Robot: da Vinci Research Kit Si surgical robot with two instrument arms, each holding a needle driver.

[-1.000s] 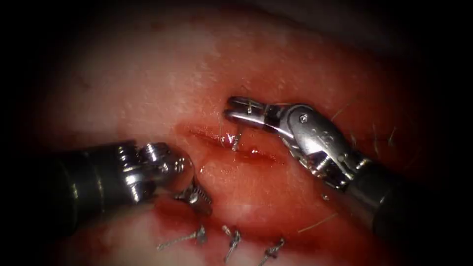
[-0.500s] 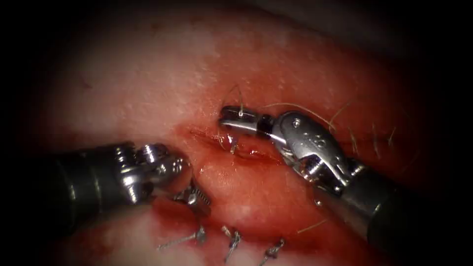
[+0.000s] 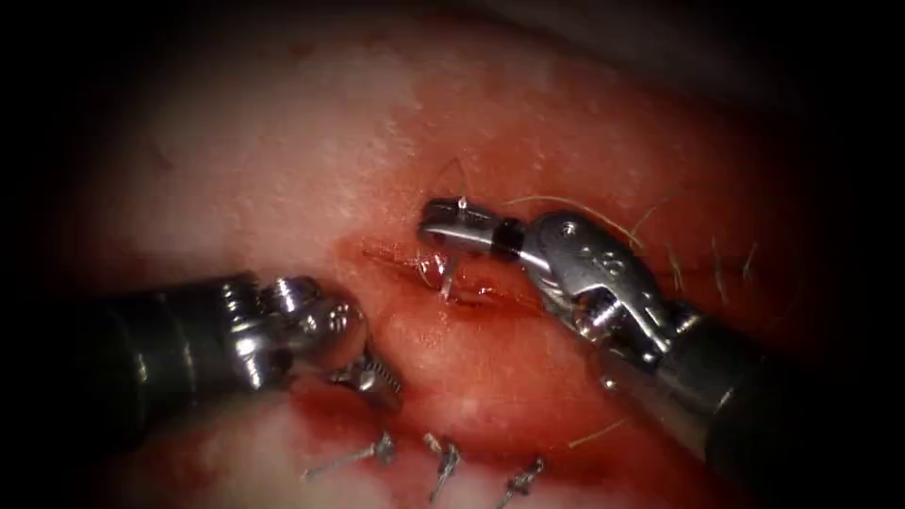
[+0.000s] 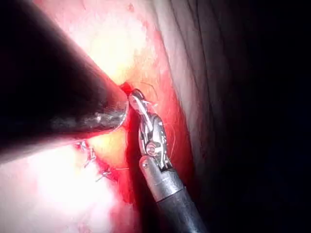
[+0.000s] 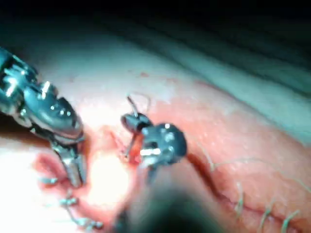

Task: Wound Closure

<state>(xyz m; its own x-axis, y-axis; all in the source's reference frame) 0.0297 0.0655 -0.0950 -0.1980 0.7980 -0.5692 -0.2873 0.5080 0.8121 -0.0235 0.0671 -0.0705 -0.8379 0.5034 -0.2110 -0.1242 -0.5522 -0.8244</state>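
Nearest the endoscope, three cut ends of thread [image 3: 443, 464] stick up in a row from the tissue [image 3: 283, 151], w/ red fluid [image 3: 320, 405] pooled around them. Just above that row sits the left tool [image 3: 372, 377], shaft coming in from the left; its jaws are together, tips pointing down-right and resting on the tissue on the near side of the cut [image 3: 452, 283]. Can't tell if they pinch tissue or hold nothing. In the right wrist view the left tool [image 5: 73, 170] looks the same: jaws together, tips down by the old stitches.

Farther back, the cut runs roughly left-right, wet w/ fluid. The needle [image 3: 449, 273] stands in it, a short shiny length showing between the wound and the right tool. The right tool [image 3: 451, 226] comes in from the right, jaws clamped on the needle right over the cut, grip near its exposed end; the rest of the curve is buried in the tissue. A thin bit of thread [image 3: 457, 179] loops above the jaws. The left wrist view shows the right tool [image 4: 138, 102] at the wound, just beside the left shaft.
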